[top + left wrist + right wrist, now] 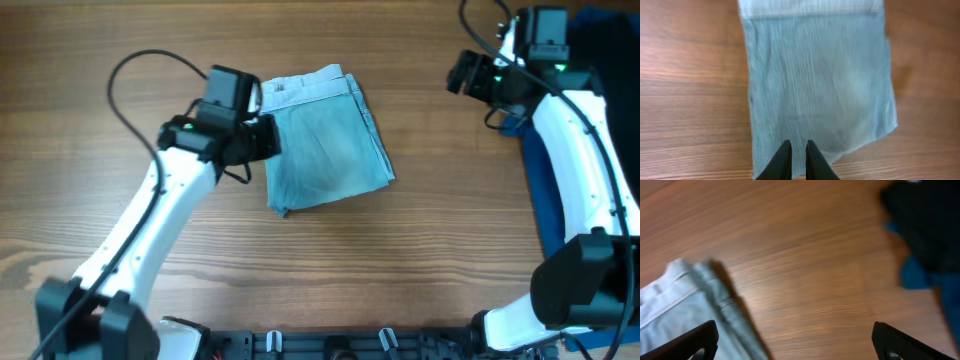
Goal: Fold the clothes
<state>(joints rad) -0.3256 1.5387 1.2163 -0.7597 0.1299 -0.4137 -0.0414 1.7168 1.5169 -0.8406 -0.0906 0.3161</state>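
The left pincer (798, 146) is hovering above the left edge of the denim shorts (820, 85), its fingers narrowed to a slit. It is pinching no cloth. The shorts are lying mid-tabletop (400, 260), already doubled into a compact rectangle. The right pincer (797, 340) is hanging spread wide and holding nothing, apart from the shorts, near the dark blue garment (920, 275) and the black garment (925, 220). The folding is looking nearly finished, with perhaps 1 more fold or a tidy-up remaining. The next move is calling for a grip through all layers, then a carry across, keeping the edges square.
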